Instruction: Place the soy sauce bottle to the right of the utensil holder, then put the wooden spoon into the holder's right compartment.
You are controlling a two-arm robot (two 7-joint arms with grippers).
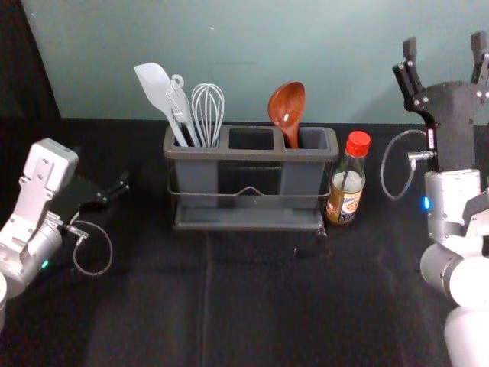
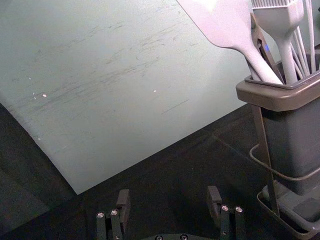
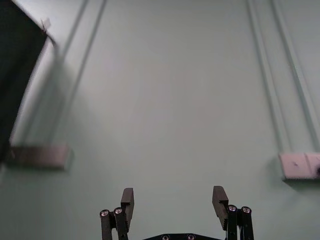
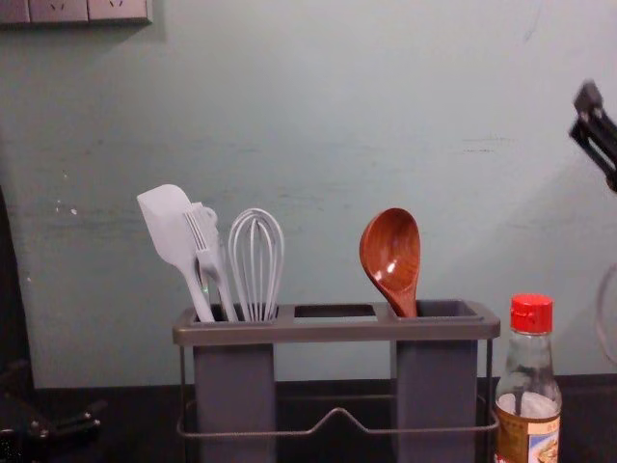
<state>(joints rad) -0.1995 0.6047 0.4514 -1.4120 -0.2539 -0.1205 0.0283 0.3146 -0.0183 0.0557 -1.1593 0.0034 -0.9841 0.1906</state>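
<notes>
The utensil holder (image 1: 249, 153) stands mid-table. In its right compartment leans the wooden spoon (image 1: 287, 108), bowl up; the chest view also has the spoon (image 4: 391, 258) there. Close by the holder's right side, the soy sauce bottle (image 1: 348, 180) stands upright with its red cap on. My right gripper (image 1: 445, 50) is raised at the right, beyond the bottle and away from it; in its wrist view the right gripper (image 3: 173, 205) is open and empty. At the left, apart from the holder, is my left gripper (image 1: 122, 187); in its wrist view the left gripper (image 2: 169, 204) is open and empty.
A white spatula (image 1: 157, 92), a brush (image 1: 180, 103) and a whisk (image 1: 208, 113) stand in the holder's left compartment. The middle compartment (image 1: 251, 139) lies between them and the spoon. Behind the black table (image 1: 252, 306) rises a pale green wall (image 1: 229, 38).
</notes>
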